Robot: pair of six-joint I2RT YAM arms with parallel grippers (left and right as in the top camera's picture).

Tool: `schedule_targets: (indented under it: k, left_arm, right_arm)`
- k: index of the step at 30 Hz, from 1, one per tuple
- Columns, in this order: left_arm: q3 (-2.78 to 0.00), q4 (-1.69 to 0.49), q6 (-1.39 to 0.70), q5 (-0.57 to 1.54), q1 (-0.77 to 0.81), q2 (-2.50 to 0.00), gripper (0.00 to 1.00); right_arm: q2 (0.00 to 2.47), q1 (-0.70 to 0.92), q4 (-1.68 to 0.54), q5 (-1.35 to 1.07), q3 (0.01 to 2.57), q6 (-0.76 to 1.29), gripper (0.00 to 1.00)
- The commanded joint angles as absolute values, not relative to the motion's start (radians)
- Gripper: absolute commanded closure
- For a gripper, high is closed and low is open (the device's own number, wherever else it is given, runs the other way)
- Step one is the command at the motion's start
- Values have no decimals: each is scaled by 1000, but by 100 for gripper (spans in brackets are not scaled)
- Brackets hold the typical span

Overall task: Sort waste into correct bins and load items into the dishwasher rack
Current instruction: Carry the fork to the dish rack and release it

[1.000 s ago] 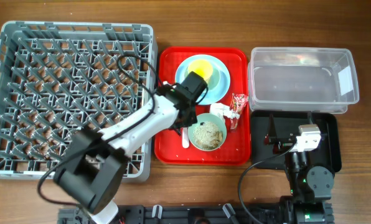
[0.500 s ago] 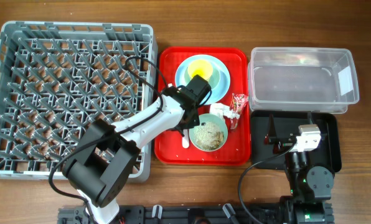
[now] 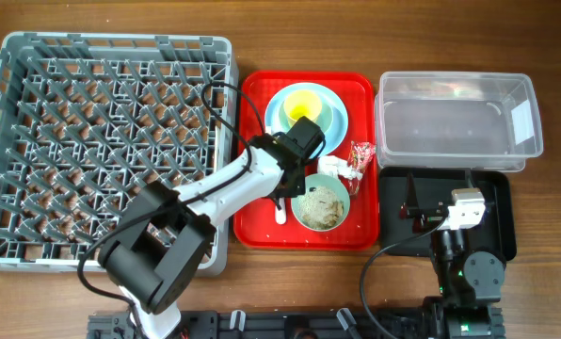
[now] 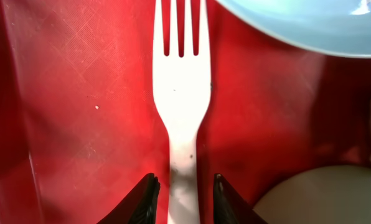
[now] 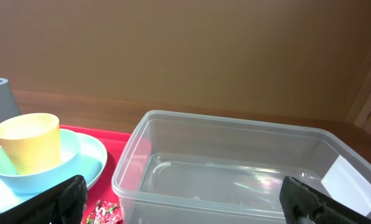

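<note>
Mint green bowl (image 3: 320, 202) holding rice scraps (image 3: 316, 198) sits on the red tray (image 3: 252, 221) just beside the left gripper (image 3: 297, 155). Yellow cup (image 3: 304, 104) stands in the small blue bowl (image 3: 329, 113) beyond. Left wrist: fork (image 4: 180, 106) handle lies between narrowly parted fingers (image 4: 145, 200), a slim gap each side. Right wrist: right gripper (image 5: 181, 186) spread wide before the clear tub (image 5: 235, 162).
</note>
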State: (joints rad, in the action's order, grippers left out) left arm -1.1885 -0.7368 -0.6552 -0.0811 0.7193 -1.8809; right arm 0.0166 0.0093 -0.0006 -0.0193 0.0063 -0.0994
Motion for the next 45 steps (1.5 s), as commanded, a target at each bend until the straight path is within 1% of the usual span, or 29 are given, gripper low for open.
schedule_targets:
  k: [1,6,7,9,10,14,18,21,26,31,38,45]
  left_arm:
    - [-1164,-718,-636,-103,723,-1906,71]
    - [-1133,-683,-636,-103,724,-1906,75]
    - [-1129,-680,-636,-103,724,-1906,80]
    - [-1129,-679,-635,-105,724,-1906,95]
    - [-1132,-679,-635,-118,722,-1905,96]
    - [-1176,-729,-635,-237,715,-1876,96]
    - [-1261,-846,-635,-356,715,-1796,96]
    - [-1321,-941,-635,-385,714,-1705,96]
    - [-1332,-994,-635,-430,714,-1560,96]
    - [-1332,-1094,-632,-578,693,-1492,96]
    - [-1271,-1107,-559,-568,567,-1532,96]
    - [-1184,-1011,-453,-471,474,-1565,96]
  right_arm:
    - [18,4,4,-28,5,-105,0]
    - [18,4,4,-28,5,-105,0]
    - [18,4,4,-27,5,-105,0]
    - [18,4,4,-27,5,-105,0]
    - [18,4,4,-28,5,-105,0]
    - [18,4,4,-27,5,-105,0]
    - [18,4,4,-28,5,-104,0]
    - [18,4,4,-28,5,-104,0]
    - [18,4,4,-28,5,-105,0]
    - [18,4,4,-28,5,-105,0]
    - [18,4,4,-28,5,-105,0]
    - [18,4,4,-28,5,-105,0]
